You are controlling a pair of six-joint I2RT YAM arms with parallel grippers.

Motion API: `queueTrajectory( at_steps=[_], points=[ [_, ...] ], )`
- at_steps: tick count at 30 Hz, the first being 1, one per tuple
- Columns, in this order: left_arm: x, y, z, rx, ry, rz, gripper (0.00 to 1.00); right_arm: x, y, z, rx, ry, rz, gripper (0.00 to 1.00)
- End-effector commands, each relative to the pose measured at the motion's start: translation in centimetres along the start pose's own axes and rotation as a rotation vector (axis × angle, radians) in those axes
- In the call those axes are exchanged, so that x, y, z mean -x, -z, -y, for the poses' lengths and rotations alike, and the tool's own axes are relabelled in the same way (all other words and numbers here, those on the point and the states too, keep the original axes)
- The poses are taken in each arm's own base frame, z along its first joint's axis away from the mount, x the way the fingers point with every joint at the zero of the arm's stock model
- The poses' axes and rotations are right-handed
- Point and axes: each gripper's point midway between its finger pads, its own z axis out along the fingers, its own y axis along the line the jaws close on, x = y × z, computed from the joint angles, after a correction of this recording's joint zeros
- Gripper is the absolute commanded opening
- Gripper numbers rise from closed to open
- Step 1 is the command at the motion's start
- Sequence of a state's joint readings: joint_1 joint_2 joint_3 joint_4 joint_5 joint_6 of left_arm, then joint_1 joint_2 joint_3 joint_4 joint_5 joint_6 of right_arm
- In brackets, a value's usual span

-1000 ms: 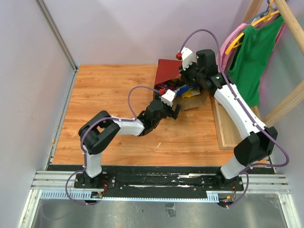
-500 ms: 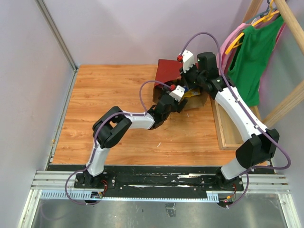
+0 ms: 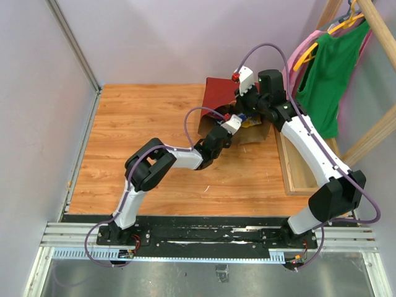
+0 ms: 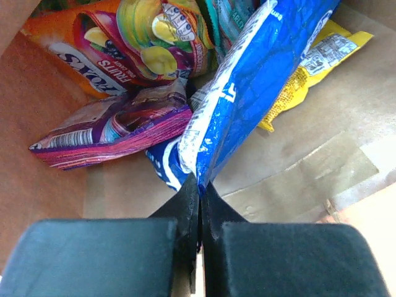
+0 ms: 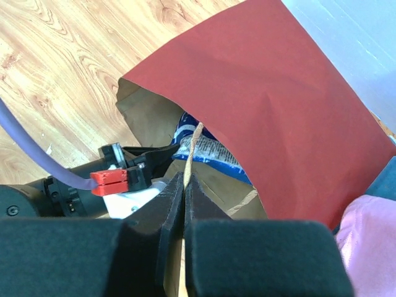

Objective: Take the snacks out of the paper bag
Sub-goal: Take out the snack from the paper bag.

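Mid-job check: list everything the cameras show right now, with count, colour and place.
paper bag: one, red outside, brown inside, open on the table's far side
large blue snack bag: one, blue-white, inside the paper bag
Fox's Fruits packet: one, orange, deep inside
purple packet: one, inside, beside the blue bag
yellow packet: one, partly under the blue bag
teal packet: one, mostly hidden
green top: one, hanging at right
pink garment: one, behind it
table: one, wood
left gripper: shut on the blue bag's corner
right gripper: shut on the paper bag's handle

paper bag (image 5: 272, 111) – matt kraft paper | snacks (image 4: 260, 74) – glossy plastic | table (image 3: 142, 117) wood
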State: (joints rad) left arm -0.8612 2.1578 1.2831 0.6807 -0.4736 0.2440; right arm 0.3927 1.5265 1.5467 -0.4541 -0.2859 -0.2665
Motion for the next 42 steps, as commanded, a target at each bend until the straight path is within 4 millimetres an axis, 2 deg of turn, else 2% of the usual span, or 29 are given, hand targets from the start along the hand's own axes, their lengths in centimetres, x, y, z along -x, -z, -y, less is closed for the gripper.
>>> queueTrajectory(
  at_steps=[1, 5, 13, 15, 16, 17, 19, 20, 21, 24, 26, 28, 31, 34, 37, 40, 42],
  points=[
    [4.8, 2.0, -0.7, -0.033, 0.036, 0.119, 0.01, 1.9, 1.3, 0.5, -0.018, -0.016, 0.078, 0.03],
    [6.7, 3.5, -1.9, -0.025, 0.061, 0.148, 0.00, 1.8, 1.2, 0.7, -0.029, -0.035, 0.083, 0.03],
    [11.6, 6.0, -4.2, -0.005, 0.117, 0.241, 0.01, 1.8, 0.9, 1.4, -0.066, -0.062, 0.085, 0.04],
    [12.9, 6.5, -4.6, -0.011, 0.125, 0.264, 0.01, 1.7, 0.8, 1.7, -0.079, -0.070, 0.083, 0.09],
    [13.2, 6.6, -4.6, -0.014, 0.124, 0.267, 0.00, 1.7, 0.8, 1.7, -0.084, -0.076, 0.082, 0.17],
    [13.6, 6.6, -4.7, -0.013, 0.122, 0.272, 0.00, 1.7, 0.7, 1.8, -0.088, -0.083, 0.082, 0.34],
    [13.9, 6.3, -4.7, -0.011, 0.112, 0.267, 0.01, 1.6, 0.6, 2.1, -0.109, -0.106, 0.082, 0.75],
    [14.0, 6.1, -4.7, -0.009, 0.103, 0.265, 0.01, 1.6, 0.7, 2.3, -0.127, -0.119, 0.084, 0.89],
    [14.1, 5.9, -4.6, -0.009, 0.096, 0.261, 0.00, 1.5, 0.9, 2.7, -0.153, -0.132, 0.085, 0.97],
    [14.1, 5.3, -4.4, -0.008, 0.079, 0.250, 0.01, 1.3, 2.1, 4.3, -0.255, -0.194, 0.097, 0.98],
    [13.9, 5.0, -4.3, -0.009, 0.072, 0.244, 0.01, 1.3, 3.8, 5.2, -0.335, -0.258, 0.123, 0.98],
    [13.7, 4.9, -4.2, -0.010, 0.068, 0.237, 0.00, 1.7, 6.0, 5.1, -0.373, -0.323, 0.184, 0.98],
    [13.1, 4.7, -4.0, -0.010, 0.069, 0.226, 0.01, 0.6, 9.3, 4.6, -0.449, -0.478, 0.299, 0.98],
    [12.3, 4.5, -3.7, -0.013, 0.066, 0.210, 0.00, -3.7, 11.6, 3.2, -0.511, -0.673, 0.377, 1.00],
    [11.8, 4.2, -3.3, -0.022, 0.062, 0.197, 0.00, -7.9, 13.0, 1.3, -0.519, -0.798, 0.438, 0.86],
    [11.5, 4.1, -3.1, -0.027, 0.059, 0.190, 0.01, -12.5, 11.1, -0.9, -0.479, -0.874, 0.347, 0.77],
    [11.6, 4.1, -3.2, -0.027, 0.060, 0.189, 0.01, -14.5, 9.2, -2.7, -0.405, -0.922, 0.276, 0.71]
  ],
)
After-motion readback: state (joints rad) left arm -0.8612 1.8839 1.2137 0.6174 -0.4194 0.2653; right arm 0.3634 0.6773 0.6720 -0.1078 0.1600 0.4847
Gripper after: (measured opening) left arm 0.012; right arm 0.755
